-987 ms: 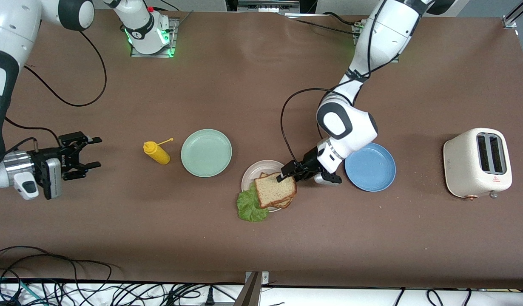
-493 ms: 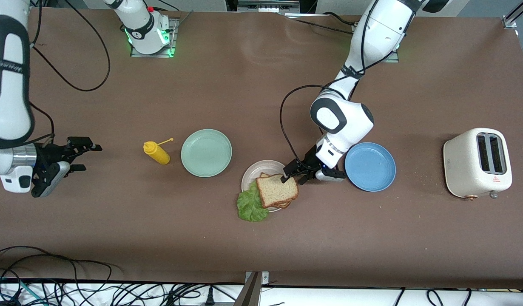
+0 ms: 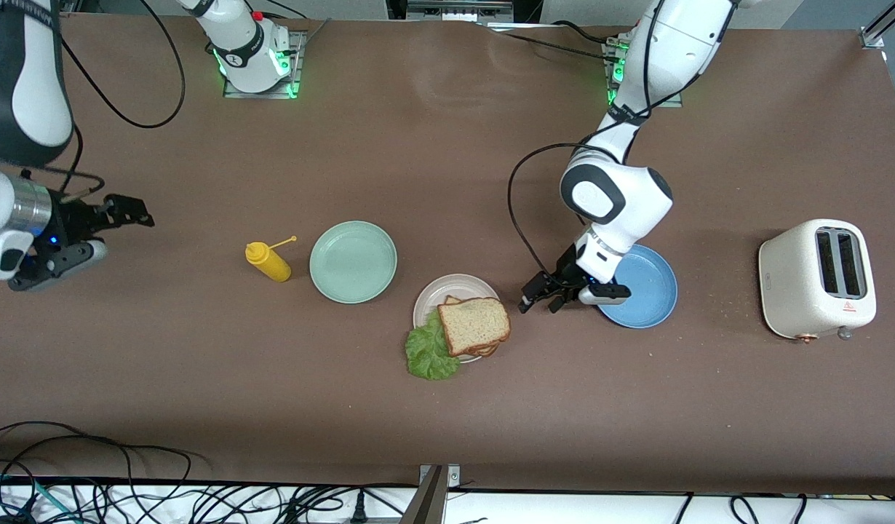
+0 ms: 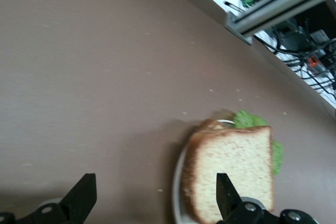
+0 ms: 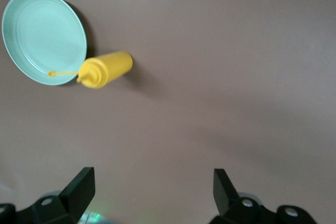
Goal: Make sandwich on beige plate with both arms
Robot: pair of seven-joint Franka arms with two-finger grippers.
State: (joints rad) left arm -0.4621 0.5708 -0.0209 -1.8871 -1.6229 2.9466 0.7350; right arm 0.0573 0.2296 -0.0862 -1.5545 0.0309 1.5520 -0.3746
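A: What do the two machines look like?

B: Both arms are glossy white shells with rounded joints. The left arm (image 3: 613,200) has a black oval band ringing a white cap at its elbow, and a black cable loops out from it.

A: And the other one?

B: The right arm (image 3: 18,94) carries a wide black band, then a silver metal cuff, with black cables trailing beside it.

A: The ends?

B: The left gripper (image 3: 541,300) and right gripper (image 3: 124,211) are small and black, with wedge-shaped jaws. A tiny blue light glows near each.

A: The bases?

B: White pedestals on metal plates, lit green; one shows a red button.
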